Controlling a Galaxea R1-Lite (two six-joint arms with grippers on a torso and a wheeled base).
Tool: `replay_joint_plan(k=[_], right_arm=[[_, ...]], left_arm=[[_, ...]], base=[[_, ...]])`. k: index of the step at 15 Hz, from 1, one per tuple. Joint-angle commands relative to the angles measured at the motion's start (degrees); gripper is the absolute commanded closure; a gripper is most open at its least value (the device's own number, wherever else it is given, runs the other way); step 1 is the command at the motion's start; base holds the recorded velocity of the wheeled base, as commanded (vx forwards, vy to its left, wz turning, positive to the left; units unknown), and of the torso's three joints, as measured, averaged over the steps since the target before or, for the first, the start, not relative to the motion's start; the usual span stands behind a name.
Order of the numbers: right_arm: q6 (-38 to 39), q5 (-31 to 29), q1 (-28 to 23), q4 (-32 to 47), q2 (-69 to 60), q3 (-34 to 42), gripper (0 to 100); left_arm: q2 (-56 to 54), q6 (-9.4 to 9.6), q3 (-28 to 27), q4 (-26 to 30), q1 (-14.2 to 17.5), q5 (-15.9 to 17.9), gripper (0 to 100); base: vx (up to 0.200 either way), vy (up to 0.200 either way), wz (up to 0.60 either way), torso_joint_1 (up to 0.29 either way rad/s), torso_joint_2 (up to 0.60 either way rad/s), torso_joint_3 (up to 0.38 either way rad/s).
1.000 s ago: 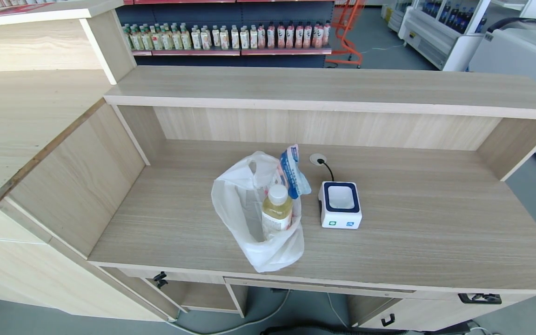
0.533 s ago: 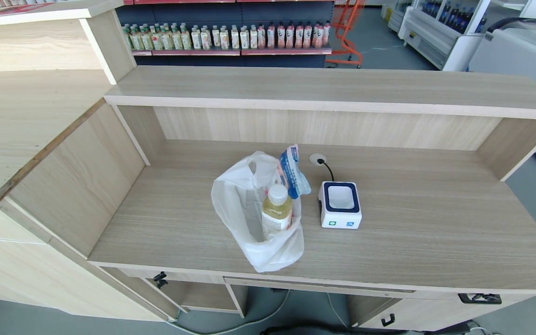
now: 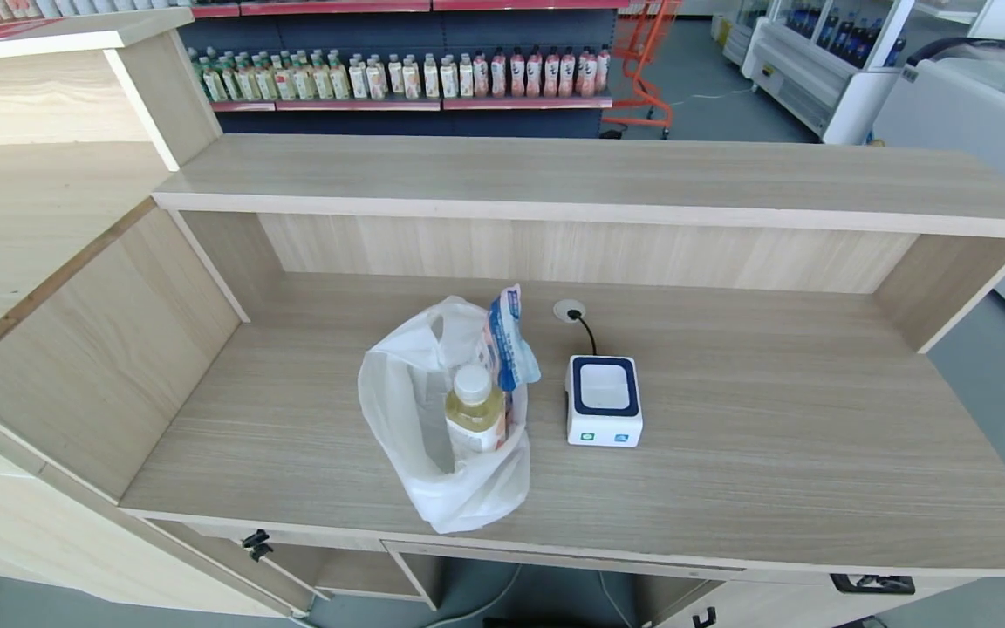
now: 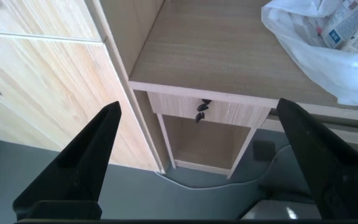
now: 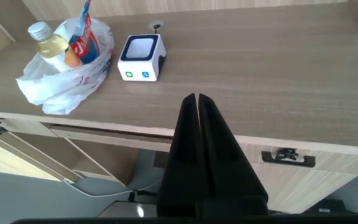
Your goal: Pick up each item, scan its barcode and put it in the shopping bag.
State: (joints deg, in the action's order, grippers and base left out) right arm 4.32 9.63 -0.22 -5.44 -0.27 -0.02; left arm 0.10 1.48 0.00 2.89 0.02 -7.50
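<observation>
My left tool (image 4: 197,109) is spread wide; my right tool (image 5: 196,99) is closed and empty. On the desk (image 3: 773,436), the shopping bag (image 3: 398,410) holds a bottle (image 3: 473,412), beside the scanner (image 3: 604,412).

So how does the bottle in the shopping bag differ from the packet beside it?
The bottle is round, with a white cap and yellowish liquid; the packet is flat, mostly blue and white. The bottle stands nearer the front edge of the counter; the packet is behind it and rises higher. Both stand inside the white shopping bag, left of the scanner.
</observation>
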Motion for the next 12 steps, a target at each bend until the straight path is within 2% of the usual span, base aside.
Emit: replay_joint_plan(k=[1,3,6,12], right_arm=[[0.0,0.0,0.0,0.0,0.3,0.0,100],[0.0,0.0,0.0,0.0,0.3,0.0,100],[0.0,0.0,-0.1,0.0,0.3,0.0,100],[0.3,0.0,0.0,0.0,0.3,0.0,100]], left_arm=[[0.0,-0.07,0.0,0.0,0.0,-0.1,0],[0.1,0.11,0.0,0.0,0.0,0.0,0],[0.2,0.02,0.0,0.0,0.0,0.0,0],[0.0,-0.42,0.0,0.0,0.0,0.0,0]], base=[[0.000,0.000,0.00,0.000,0.00,0.000],[0.000,0.000,0.00,0.000,0.00,0.000],[0.200,0.000,0.00,-0.007,0.00,0.004],[0.000,0.000,0.00,0.000,0.00,0.000]])
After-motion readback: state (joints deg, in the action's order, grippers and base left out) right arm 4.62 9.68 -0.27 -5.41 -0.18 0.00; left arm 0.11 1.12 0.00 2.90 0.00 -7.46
